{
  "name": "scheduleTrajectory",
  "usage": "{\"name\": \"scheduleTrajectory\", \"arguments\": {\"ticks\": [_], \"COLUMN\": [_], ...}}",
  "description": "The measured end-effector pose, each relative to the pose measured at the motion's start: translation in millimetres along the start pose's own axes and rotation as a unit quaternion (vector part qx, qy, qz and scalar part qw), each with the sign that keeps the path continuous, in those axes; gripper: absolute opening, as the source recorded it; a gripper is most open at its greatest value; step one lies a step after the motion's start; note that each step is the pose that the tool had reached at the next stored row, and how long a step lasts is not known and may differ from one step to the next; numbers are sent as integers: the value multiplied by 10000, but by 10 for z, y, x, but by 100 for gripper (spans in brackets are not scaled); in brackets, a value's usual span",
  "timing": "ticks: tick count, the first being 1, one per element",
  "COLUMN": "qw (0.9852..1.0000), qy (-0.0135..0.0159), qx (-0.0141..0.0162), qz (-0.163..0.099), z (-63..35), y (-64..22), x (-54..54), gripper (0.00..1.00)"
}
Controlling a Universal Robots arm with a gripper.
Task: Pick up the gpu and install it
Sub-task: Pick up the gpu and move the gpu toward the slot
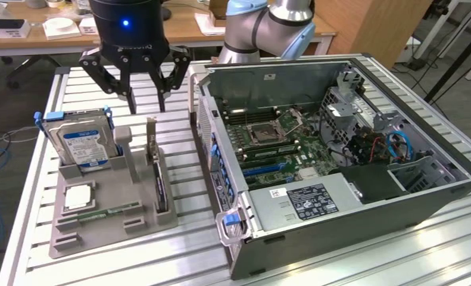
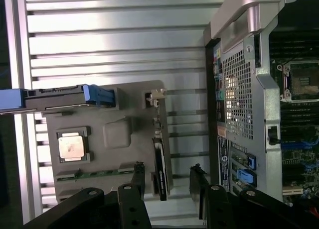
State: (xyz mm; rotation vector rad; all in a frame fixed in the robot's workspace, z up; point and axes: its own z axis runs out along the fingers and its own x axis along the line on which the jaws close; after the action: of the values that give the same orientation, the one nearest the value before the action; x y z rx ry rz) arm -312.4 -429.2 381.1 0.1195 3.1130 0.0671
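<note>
The gpu [image 1: 159, 182] is a thin dark card standing on edge in a slot of the grey holder [image 1: 100, 229], with its silvery bracket [image 1: 151, 136] sticking up at the far end. Seen edge-on in the wrist view, the gpu [image 2: 160, 170] lies between and below the two black fingers [image 2: 137, 175]. My gripper [image 1: 147, 106] hangs open above the bracket end of the card, apart from it, with nothing between its fingers. In the wrist view the gripper [image 2: 167, 181] straddles the card's line.
The holder also carries an upright hard drive [image 1: 80, 143], a square processor [image 1: 76, 196] and a green memory stick [image 1: 112, 210]. The open computer case [image 1: 426, 196] lies at the exterior view's right, its motherboard [image 1: 271, 143] exposed. A slatted metal table [image 1: 394, 256] carries everything.
</note>
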Motion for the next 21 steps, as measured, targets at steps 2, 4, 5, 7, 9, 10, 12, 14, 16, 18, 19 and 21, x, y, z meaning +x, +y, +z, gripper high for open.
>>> {"name": "scheduleTrajectory", "arguments": {"ticks": [2,4,5,7,9,10,12,14,16,18,19,21], "qw": [10000,10000,10000,10000,10000,10000,10000,10000,10000,10000,10000,10000], "qy": [0,0,0,0,0,0,-1,-1,0,-1,-1,-1], "qx": [0,0,0,1,0,1,0,0,1,0,1,0], "qz": [0,0,1,0,0,0,0,0,0,0,0,0], "z": [5,9,12,16,20,22,24,25,25,33,34,38], "y": [-15,-29,-34,-44,-55,-59,-66,-67,-67,-68,-68,-68], "x": [6,12,16,22,28,31,36,37,38,38,38,38], "gripper": [49,49,49,49,49,49,49,49,49,49,49,49]}}
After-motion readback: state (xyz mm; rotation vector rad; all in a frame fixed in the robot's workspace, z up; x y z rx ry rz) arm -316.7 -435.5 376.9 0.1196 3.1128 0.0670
